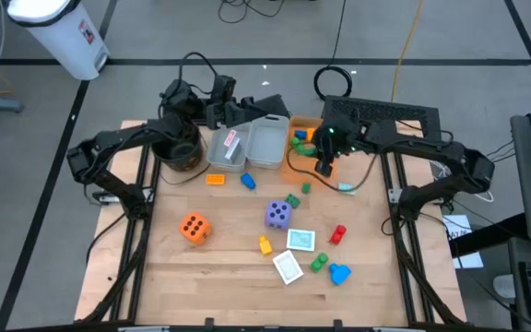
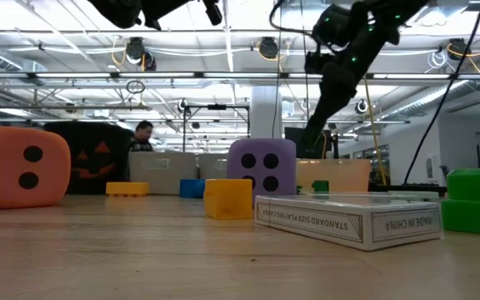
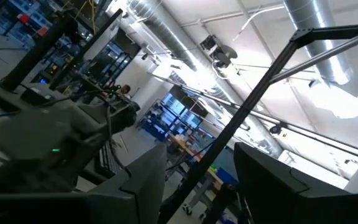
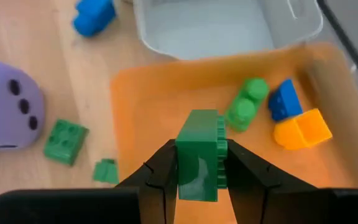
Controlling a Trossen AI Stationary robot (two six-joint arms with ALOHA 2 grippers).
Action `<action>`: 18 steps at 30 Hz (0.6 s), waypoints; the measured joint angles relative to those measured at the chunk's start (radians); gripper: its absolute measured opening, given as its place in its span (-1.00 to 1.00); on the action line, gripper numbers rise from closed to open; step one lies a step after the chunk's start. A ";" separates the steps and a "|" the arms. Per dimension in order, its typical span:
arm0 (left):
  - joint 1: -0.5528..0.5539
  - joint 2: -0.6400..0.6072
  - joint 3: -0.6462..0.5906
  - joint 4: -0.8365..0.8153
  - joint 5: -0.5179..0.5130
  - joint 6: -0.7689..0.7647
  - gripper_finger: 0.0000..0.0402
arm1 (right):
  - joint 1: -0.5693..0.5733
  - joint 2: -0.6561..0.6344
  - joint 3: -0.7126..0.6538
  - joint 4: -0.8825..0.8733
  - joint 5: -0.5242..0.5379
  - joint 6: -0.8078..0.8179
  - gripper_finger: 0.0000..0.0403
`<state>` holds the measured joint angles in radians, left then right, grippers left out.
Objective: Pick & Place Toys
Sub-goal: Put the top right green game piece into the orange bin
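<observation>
Spanning most of the high view: light wooden slatted table [image 1: 229, 267], grey workshop floor beyond. Sitting mid-table, orange foam die [image 1: 194, 228] and purple foam die [image 1: 278, 215], well apart. Hovering over orange plastic bin [image 4: 154, 118]: right gripper [image 4: 199, 163], jaws narrow, clamped on green studded plastic block [image 4: 199, 154], long axis along fingers, studs sideways. Raised near black pot [image 1: 179, 148]: left gripper [image 3: 197, 186], fingers apart, nothing between.

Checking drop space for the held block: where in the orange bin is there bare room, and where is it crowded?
The right gripper holds a green block over the orange bin. The bin floor beside the grey bin and under the gripper is bare. The far corner is crowded: green piece, blue block, orange block.
</observation>
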<state>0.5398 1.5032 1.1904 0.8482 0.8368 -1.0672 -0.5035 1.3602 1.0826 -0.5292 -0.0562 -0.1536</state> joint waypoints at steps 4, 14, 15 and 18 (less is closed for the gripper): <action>-0.012 0.000 0.000 -0.007 -0.008 0.011 0.02 | -0.044 0.095 0.102 -0.104 0.000 -0.027 -0.55; -0.036 0.000 0.000 -0.010 -0.008 0.010 -0.08 | -0.164 0.260 0.320 -0.348 -0.049 -0.162 -0.55; -0.038 0.000 0.000 -0.009 -0.008 0.011 -0.08 | -0.180 0.272 0.332 -0.364 -0.048 -0.171 -0.55; -0.043 0.000 0.000 -0.010 -0.008 0.015 -0.08 | -0.219 0.306 0.355 -0.397 -0.045 -0.180 -0.55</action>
<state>0.4965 1.5036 1.1904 0.8383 0.8284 -1.0525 -0.7228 1.6660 1.4375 -0.9262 -0.1017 -0.3340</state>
